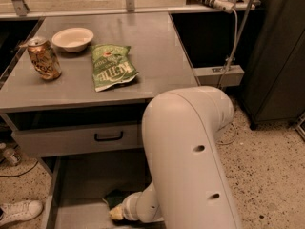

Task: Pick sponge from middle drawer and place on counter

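The middle drawer [81,185] is pulled open at the bottom, showing its flat grey floor. My white arm reaches down into it from the right. My gripper [116,208] is low in the drawer, mostly hidden behind the wrist. A dark green patch with a yellow edge, the sponge [115,213], shows right at the gripper's tip; I cannot tell whether it is held. The counter [157,56] is the grey cabinet top above.
On the counter lie a green chip bag [112,66], a drink can [44,57] and a white bowl [72,38]. A shut drawer front with a black handle [108,136] sits above the open drawer. A white shoe [19,211] is on the floor at the left.
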{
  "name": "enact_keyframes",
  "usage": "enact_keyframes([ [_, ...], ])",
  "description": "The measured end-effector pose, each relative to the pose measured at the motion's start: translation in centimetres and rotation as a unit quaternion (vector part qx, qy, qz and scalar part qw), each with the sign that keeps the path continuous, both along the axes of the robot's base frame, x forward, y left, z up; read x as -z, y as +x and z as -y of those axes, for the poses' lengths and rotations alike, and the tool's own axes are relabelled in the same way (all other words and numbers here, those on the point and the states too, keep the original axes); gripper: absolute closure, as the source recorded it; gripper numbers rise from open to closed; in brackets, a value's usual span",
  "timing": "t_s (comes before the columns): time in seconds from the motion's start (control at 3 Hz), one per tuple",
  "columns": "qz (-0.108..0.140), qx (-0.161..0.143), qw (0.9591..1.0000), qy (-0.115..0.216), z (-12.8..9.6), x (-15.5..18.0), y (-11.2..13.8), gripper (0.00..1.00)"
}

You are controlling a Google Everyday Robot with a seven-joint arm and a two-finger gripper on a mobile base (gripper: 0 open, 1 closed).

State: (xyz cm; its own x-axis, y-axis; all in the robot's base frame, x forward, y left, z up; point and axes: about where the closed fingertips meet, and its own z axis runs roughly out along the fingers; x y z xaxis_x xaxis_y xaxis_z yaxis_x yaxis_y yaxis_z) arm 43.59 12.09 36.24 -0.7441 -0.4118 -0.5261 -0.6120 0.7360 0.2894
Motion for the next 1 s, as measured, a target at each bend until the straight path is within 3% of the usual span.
enact_keyframes([
  [0.33,0.000,0.000,1.0000,0.000,0.0,0.0,0.0,1.00],
  [0.67,0.000,0.000,1.0000,0.000,0.0,0.0,0.0,1.00],
  [1.0,0.009,-0.020,0.9995,0.021,-0.3,-2.7,0.4,1.00],
])
